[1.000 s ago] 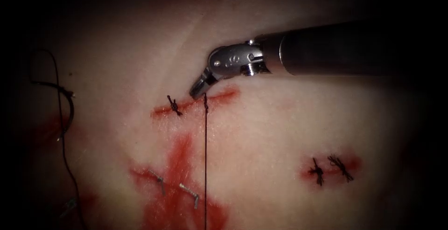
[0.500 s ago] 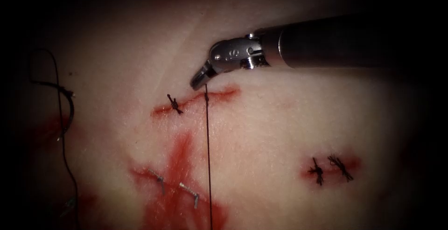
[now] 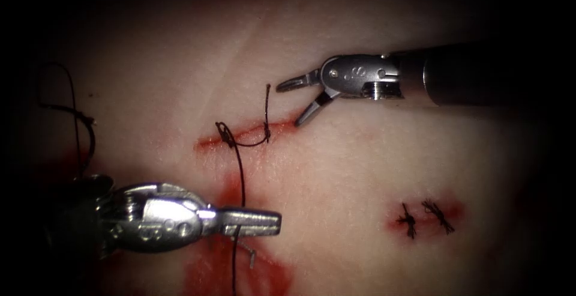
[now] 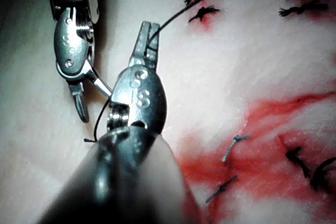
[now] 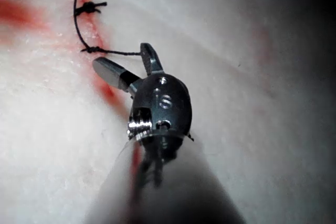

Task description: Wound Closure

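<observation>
The cut (image 3: 252,132) is a short red line in the tissue with a dark knot (image 3: 225,134) at its left part. Black thread (image 3: 242,176) runs from that knot down to my left tool (image 3: 259,221), whose jaws are shut on it; the grip also shows in the left wrist view (image 4: 148,38). A short thread end (image 3: 267,95) stands up out of the cut. My right tool (image 3: 289,105) hovers just right of that end, jaws open and holding nothing (image 5: 130,62). The curved needle (image 3: 91,143) lies on the tissue far left of the cut, held by neither tool.
A second small wound (image 3: 423,217) with two dark knots lies at the lower right. Grey thread stitches sit in a patch of red fluid (image 3: 222,266) below the cut. Loose thread (image 3: 75,104) trails around the needle at the far left.
The right tool's jaws, shut at the cut a second ago, have opened and drawn back to the right. The left tool has come in from the lower left. The straight thread now curves.
</observation>
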`<state>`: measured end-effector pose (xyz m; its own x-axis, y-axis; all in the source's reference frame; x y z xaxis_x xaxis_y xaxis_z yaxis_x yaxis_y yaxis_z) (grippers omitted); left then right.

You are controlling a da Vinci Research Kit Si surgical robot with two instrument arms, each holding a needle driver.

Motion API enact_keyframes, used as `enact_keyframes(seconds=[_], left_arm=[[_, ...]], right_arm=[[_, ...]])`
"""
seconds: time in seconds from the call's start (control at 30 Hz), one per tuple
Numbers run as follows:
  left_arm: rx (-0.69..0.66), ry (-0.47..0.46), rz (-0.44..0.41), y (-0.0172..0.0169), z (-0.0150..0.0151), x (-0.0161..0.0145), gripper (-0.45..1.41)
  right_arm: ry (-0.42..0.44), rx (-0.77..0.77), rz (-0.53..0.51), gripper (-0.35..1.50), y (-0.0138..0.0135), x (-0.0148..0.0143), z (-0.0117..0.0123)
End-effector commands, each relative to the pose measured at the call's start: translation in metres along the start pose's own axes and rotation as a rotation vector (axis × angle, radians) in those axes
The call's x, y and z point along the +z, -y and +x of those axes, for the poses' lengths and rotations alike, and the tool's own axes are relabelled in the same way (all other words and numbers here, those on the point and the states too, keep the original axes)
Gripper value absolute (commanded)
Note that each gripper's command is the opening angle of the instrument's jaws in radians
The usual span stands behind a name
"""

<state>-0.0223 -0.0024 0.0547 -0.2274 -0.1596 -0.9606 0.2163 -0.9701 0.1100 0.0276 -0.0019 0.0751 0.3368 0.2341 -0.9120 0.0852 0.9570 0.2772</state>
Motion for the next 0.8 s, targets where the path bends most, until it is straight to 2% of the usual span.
enact_keyframes(seconds=[0.03,0.07,0.1,0.13,0.33,0.4,0.43,0.63,0.8], left_arm=[[0.004,0.0,-0.014,0.0005,-0.0009,0.0006,-0.45],[0.013,-0.004,-0.056,0.0007,-0.0016,0.0005,-0.45],[0.016,-0.007,-0.072,0.0007,-0.0018,0.0004,-0.45],[0.024,-0.005,-0.085,0.0007,-0.0021,0.0003,-0.45],[0.087,-0.004,-0.161,0.0011,-0.0035,-0.001,-0.45],[0.112,-0.018,-0.199,0.0012,-0.0038,-0.0013,-0.45],[0.137,-0.031,-0.245,0.0012,-0.0039,-0.0014,-0.45],[0.211,-0.093,-0.41,0.0003,-0.0033,-0.0014,-0.45],[0.239,-0.123,-0.48,-0.0003,-0.0028,-0.0016,-0.45]], right_arm=[[-0.015,-0.001,-0.035,0.83,0.0004,0.001,-0.0003],[-0.063,0.005,-0.076,0.22,0.0006,0.0013,-0.0002],[-0.078,0.013,-0.089,0.1,0.0006,0.0015,-0.0002],[-0.093,0.014,-0.091,-0.33,0.0007,0.0018,-0.0002],[-0.184,0.039,-0.163,-0.35,0.0003,0.0045,0.0003],[-0.209,0.04,-0.181,-0.35,0.0003,0.0055,0.0002],[-0.213,0.035,-0.188,-0.35,0.0003,0.0071,0.0001],[-0.239,0.031,-0.168,-0.35,-0.0007,0.0123,0.0006],[-0.279,0.038,-0.126,-0.35,-0.0007,0.0147,0.002]])
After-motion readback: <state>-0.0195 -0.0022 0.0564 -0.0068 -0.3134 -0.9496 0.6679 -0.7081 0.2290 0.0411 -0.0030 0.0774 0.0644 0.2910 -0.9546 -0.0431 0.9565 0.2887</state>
